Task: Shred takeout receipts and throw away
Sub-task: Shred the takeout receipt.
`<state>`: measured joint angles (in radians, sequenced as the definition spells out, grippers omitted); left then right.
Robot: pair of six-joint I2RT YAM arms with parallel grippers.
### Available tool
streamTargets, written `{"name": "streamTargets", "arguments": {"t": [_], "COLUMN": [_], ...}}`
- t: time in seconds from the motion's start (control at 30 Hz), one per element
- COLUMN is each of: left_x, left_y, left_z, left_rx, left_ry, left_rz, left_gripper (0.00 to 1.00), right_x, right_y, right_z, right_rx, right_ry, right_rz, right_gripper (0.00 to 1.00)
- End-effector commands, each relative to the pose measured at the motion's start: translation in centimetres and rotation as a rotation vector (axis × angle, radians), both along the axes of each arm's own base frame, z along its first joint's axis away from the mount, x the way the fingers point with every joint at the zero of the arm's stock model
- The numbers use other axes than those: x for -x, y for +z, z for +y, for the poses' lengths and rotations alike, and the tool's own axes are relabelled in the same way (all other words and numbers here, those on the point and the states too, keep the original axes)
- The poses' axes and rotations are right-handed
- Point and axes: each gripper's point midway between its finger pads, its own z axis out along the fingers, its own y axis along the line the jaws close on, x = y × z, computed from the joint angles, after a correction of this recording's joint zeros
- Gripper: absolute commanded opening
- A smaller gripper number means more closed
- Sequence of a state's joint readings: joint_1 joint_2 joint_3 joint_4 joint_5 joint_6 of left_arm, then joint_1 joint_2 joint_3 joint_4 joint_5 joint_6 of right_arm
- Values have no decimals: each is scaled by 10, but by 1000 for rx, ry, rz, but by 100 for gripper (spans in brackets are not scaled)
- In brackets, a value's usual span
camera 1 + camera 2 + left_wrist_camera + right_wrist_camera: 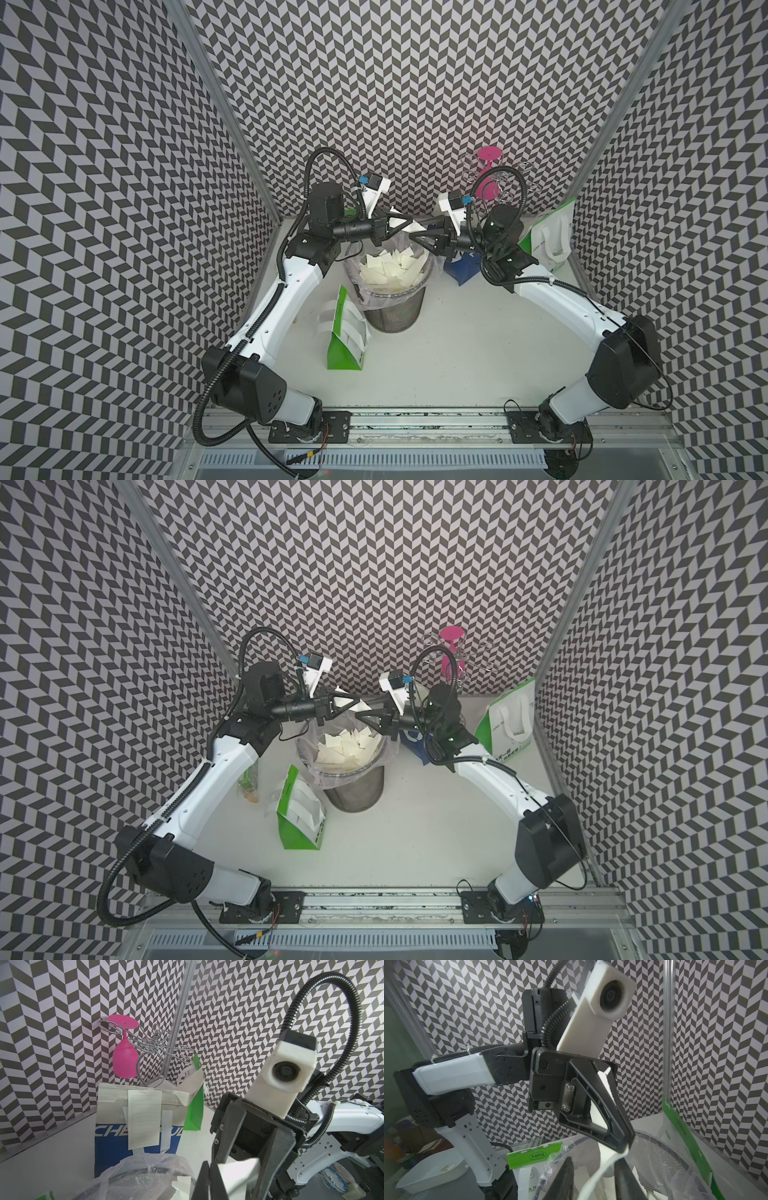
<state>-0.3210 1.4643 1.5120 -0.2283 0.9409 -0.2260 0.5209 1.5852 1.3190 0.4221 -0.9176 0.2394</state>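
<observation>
Chevron-walled enclosure, white bench [457, 357]. Mesh wastebasket [395, 318] at centre, with scraps of takeout receipts [392, 266] heaped inside. Above its far rim the left tool [409, 222] is clamped on a white receipt piece [236, 1172]. The right tool [415, 239] has its jaws apart around the same piece. One whole lined receipt [144, 1118] lies against the blue-and-white bag [108, 1147], right of the basket.

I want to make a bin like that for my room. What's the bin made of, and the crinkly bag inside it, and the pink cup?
The bin looks like dark metal mesh: tiny holes show in its wall. The bag is thin clear plastic, shiny and wrinkled. The pink cup is probably plastic, smooth and dull, though coloured glass is possible.
</observation>
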Motion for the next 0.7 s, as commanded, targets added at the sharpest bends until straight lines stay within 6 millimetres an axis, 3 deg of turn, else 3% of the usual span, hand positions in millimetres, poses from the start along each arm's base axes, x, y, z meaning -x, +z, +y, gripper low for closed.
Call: {"name": "streamTargets", "arguments": {"t": [0.0,0.27,0.43,0.53,0.67], "left_x": [11,13,14,14,10], "left_y": [12,9,8,9,3], "left_z": [-2,-3,-2,-2,-1], "left_rx": [23,27,28,30,19], "left_ry": [-29,-39,-37,-36,-14], "left_rz": [-39,-27,-19,-13,25], "left_gripper": [0,0,0,0,0], "right_x": [5,0,-4,-10,-18], "right_y": [16,19,15,10,17], "right_z": [5,12,15,19,16], "right_rx": [-41,-47,-33,4,7], "right_ry": [60,60,47,4,-107], "right_rz": [-24,-23,-21,-38,-101], "right_gripper": [27,19,8,0,0]}}
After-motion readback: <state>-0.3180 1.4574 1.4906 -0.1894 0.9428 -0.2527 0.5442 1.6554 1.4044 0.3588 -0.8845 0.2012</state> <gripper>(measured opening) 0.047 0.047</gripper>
